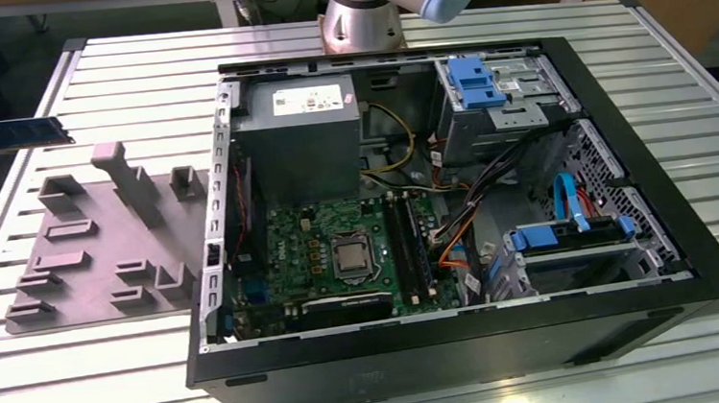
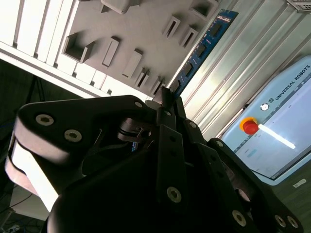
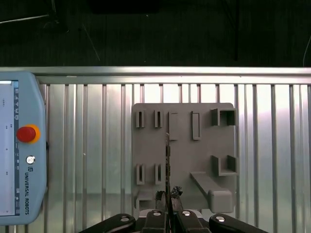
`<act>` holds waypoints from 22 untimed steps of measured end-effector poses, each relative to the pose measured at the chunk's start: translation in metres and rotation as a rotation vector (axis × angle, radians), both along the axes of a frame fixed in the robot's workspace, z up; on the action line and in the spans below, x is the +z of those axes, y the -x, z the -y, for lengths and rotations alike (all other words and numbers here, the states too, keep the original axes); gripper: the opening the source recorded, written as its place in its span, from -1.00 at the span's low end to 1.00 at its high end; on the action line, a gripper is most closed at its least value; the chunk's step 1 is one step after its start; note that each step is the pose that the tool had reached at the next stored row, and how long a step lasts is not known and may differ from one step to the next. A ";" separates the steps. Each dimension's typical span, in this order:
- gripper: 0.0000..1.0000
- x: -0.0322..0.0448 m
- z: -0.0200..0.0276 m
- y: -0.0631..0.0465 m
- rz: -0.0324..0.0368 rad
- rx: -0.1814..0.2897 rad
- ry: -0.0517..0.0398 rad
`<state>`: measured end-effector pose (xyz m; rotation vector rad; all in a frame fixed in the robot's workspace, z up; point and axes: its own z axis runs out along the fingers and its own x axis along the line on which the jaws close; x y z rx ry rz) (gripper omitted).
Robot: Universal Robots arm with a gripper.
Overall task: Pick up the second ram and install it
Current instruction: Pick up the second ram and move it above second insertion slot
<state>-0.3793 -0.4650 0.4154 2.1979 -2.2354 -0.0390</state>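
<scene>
Maker's lettering along teach pendant (image 3: pixel 22 148) edge, power supply (image 1: pixel 296 134) label illegible

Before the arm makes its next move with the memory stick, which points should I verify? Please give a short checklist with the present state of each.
1. The second ram is clamped in the gripper: ok.
2. It sits straight in the grip, seen in the first wrist view: ok.
3. It hangs clear of the grey tray: ok.
4. The case is open and the motherboard is exposed: ok.
5. The memory slots are free: cannot tell.
6. The cables are clear of the slots: cannot tell; they run close beside them.
</scene>
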 end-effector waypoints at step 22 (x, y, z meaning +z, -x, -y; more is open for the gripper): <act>-0.72 0.0000 -0.0001 -0.011 0.0001 0.000 0.0000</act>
